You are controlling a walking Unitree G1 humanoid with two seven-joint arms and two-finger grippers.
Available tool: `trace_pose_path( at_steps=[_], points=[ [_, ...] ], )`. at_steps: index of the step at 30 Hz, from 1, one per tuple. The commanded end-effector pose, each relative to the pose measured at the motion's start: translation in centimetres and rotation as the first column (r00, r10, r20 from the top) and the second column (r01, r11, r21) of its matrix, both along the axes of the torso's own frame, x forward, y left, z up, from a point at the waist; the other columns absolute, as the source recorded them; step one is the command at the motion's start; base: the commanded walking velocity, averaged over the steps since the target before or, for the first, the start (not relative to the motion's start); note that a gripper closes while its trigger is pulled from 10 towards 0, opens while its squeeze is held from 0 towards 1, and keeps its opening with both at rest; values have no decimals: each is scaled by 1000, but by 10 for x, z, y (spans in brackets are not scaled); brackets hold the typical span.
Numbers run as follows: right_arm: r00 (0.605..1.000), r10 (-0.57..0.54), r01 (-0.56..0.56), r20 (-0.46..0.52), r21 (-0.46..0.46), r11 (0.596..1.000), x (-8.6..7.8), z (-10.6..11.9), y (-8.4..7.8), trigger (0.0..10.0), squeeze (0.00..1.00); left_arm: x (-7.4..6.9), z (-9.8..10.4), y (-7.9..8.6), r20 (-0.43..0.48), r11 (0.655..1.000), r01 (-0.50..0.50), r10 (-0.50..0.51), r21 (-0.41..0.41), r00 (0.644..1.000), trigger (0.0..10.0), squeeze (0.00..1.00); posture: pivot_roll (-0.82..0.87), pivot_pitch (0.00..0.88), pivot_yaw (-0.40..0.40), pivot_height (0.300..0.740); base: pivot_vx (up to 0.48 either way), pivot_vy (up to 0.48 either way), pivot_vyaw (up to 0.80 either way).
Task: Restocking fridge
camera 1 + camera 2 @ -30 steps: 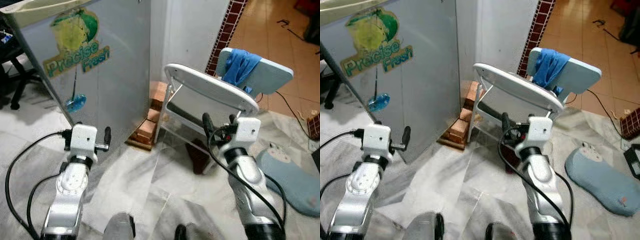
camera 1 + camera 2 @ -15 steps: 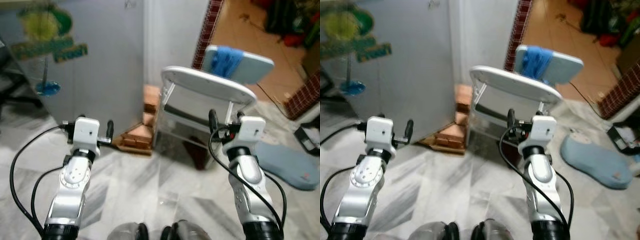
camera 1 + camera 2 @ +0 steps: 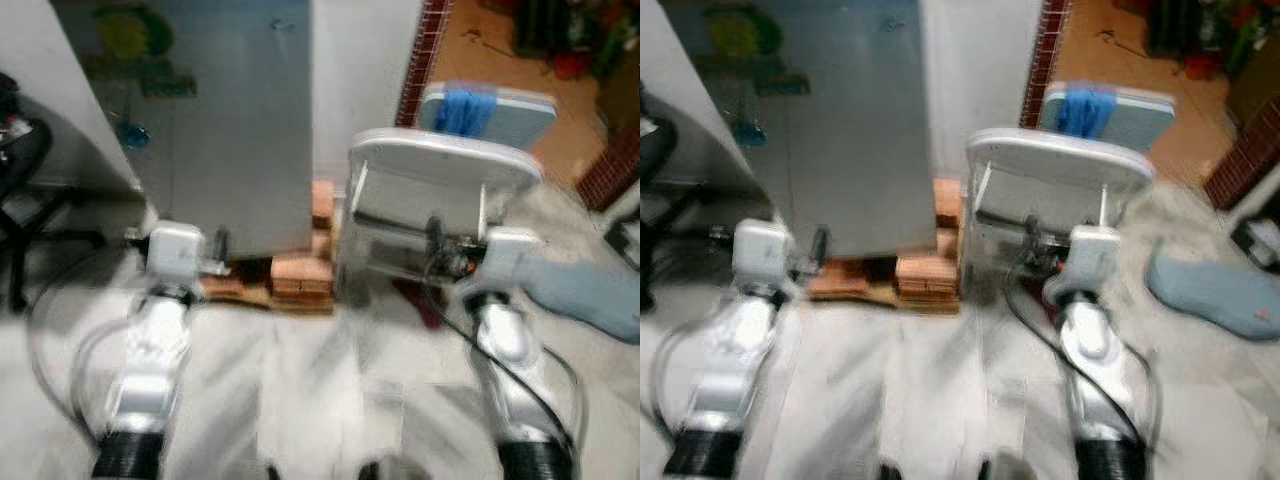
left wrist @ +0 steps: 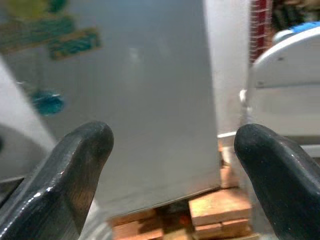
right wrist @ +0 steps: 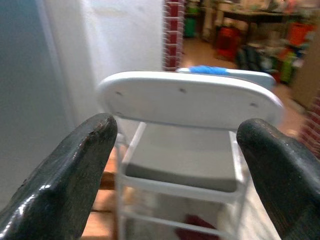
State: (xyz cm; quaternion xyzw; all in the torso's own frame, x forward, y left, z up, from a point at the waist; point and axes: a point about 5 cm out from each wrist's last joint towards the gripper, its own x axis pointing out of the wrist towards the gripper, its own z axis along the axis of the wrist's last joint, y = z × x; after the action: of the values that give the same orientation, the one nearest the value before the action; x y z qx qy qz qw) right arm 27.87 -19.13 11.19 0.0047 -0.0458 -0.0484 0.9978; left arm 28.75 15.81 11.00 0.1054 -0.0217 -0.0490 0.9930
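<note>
Up at about 11 o'clock stands the fridge, door shut, propped on a stack of bricks – presumably to keep it off the floor. At 1 o'clock there's a white folding chair, just beside the fridge. Left gripper and right gripper both have their fingers spread wide and carry nothing – I'd guess because no stock is picked up yet. Blurry head views suggest walking.
</note>
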Motion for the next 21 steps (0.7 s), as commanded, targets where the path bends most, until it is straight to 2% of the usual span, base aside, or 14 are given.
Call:
trace_pose_path(
  at_steps=[1, 13, 21],
  points=[
    [1000, 21, -21, 14, 6, 1000, 1, 3, 8, 10000, 0, -2, -1, 13, -4, 999, -26, 26, 24, 1000, 10000, 0, 25, 99, 24, 740, 0, 480, 0],
    [1000, 25, -25, -2, 0, 1000, 0, -1, 9, 10000, 0, -2, 0, 13, 0, 1000, -23, 23, 5, 1000, 10000, 0, 28, 123, 12, 740, 0, 480, -669],
    [1000, 22, -23, -11, -12, 1000, 0, -3, 6, 10000, 0, -6, -6, 11, -17, 1000, -17, 17, 0, 1000, 10000, 0, 25, 127, 7, 740, 0, 480, 0]
  ],
)
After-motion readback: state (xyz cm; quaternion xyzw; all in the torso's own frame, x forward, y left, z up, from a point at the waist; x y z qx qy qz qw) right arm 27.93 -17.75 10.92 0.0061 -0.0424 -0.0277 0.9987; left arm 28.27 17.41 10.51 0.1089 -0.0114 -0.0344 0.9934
